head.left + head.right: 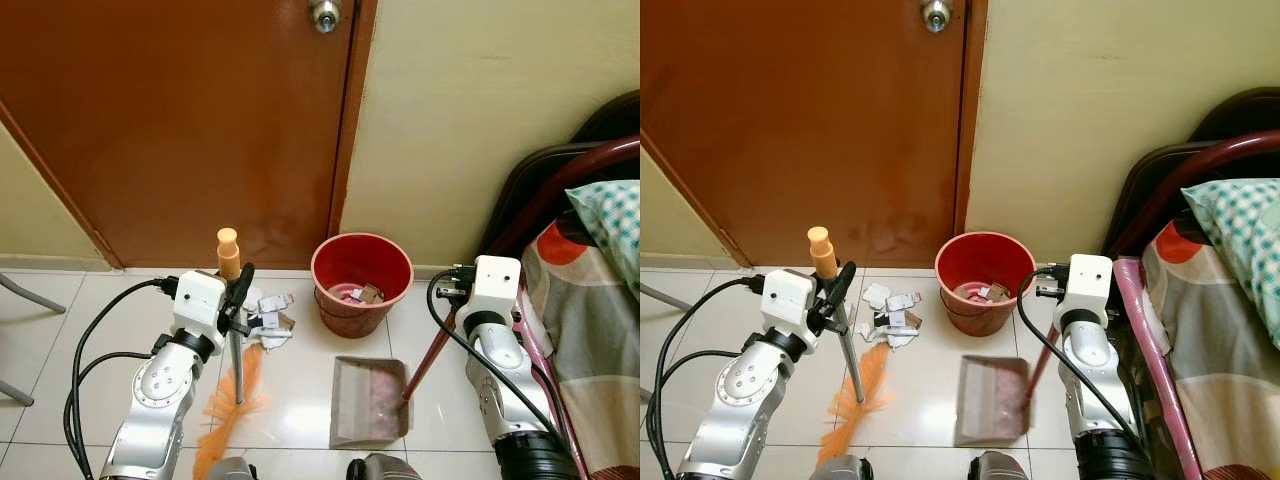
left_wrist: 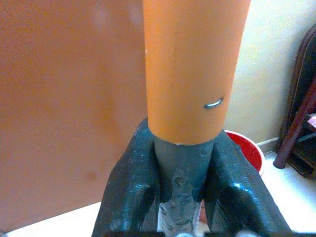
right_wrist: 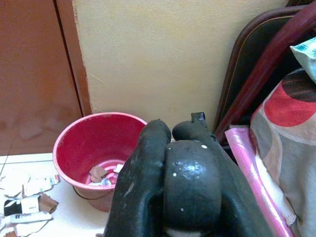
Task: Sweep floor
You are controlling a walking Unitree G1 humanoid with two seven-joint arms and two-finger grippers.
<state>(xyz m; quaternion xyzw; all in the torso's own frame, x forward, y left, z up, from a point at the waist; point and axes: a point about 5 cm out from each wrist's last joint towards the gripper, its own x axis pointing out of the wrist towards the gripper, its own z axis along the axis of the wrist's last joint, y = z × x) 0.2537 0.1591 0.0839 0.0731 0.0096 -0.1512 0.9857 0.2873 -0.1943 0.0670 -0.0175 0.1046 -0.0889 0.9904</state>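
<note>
Your two silver arms frame the scene. Your left claw (image 1: pixel 240 290) is clamped on the broom (image 1: pixel 236 350), just below its orange grip, the shaft near upright and the orange bristles splayed on the floor tiles (image 1: pixel 300 390). Scraps of paper litter (image 1: pixel 268 315) lie just beyond the bristles, toward the door (image 1: pixel 180 120). Your right claw (image 3: pixel 173 168) is closed around the dustpan (image 1: pixel 368 400) handle; the pan sits right of the broom, before the red bucket (image 1: pixel 360 280).
</note>
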